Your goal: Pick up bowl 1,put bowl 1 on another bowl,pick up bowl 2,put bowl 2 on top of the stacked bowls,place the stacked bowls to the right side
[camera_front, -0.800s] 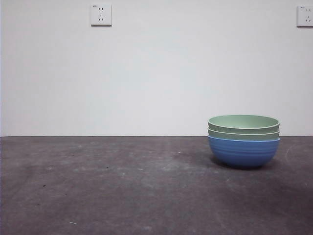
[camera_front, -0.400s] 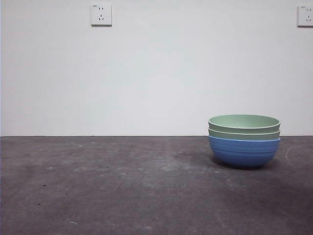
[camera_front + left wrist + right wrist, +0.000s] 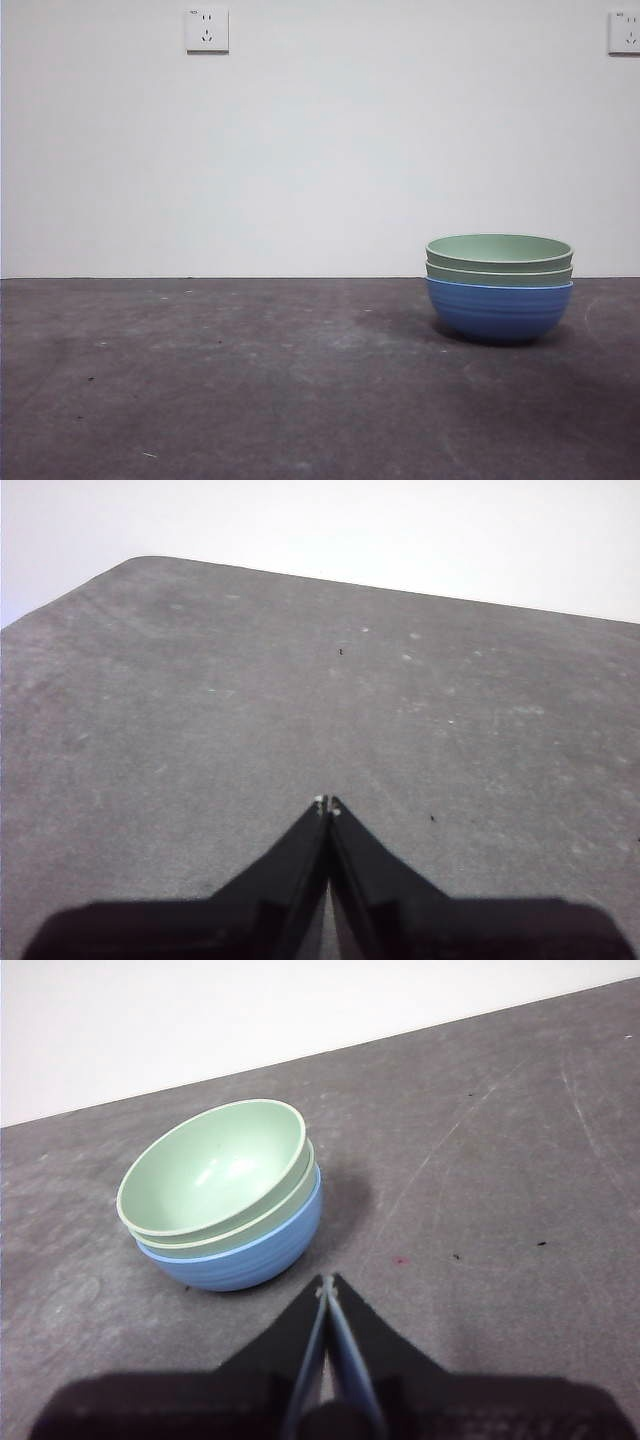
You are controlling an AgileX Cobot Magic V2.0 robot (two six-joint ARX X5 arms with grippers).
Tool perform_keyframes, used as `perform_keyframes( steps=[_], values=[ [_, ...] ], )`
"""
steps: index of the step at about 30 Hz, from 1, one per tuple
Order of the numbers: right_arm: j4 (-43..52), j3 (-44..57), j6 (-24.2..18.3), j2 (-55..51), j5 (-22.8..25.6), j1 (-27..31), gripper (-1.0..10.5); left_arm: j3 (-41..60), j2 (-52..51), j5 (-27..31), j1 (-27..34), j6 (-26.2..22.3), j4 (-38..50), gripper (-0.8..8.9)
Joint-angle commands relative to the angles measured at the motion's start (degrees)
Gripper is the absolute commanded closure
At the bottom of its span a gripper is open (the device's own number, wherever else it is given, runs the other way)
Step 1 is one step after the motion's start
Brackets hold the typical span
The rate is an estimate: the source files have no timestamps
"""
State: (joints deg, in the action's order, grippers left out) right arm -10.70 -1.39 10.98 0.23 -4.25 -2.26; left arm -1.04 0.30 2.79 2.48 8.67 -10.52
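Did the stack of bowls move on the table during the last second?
No. In the front view the stack of bowls sits in the same spot, below and left of the right wall socket, and neither gripper touches it.

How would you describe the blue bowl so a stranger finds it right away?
On the dark grey table, look to the right side, where the stacked bowls stand alone. The blue bowl is the bottom one, ribbed outside, carrying two pale green bowls nested inside it.
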Motion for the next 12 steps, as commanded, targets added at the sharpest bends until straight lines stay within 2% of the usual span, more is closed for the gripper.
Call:
perform_keyframes(
  steps=[1,12],
  values=[
    [0.02,0.9,0.55,-0.13,0.31,-0.04,9.4,0.87,-0.13,0.0,0.13,0.37,0.26,8.17],
    [0.02,0.9,0.55,-0.13,0.31,-0.04,9.4,0.85,-0.13,0.0,0.13,0.37,0.24,8.17]
  ],
)
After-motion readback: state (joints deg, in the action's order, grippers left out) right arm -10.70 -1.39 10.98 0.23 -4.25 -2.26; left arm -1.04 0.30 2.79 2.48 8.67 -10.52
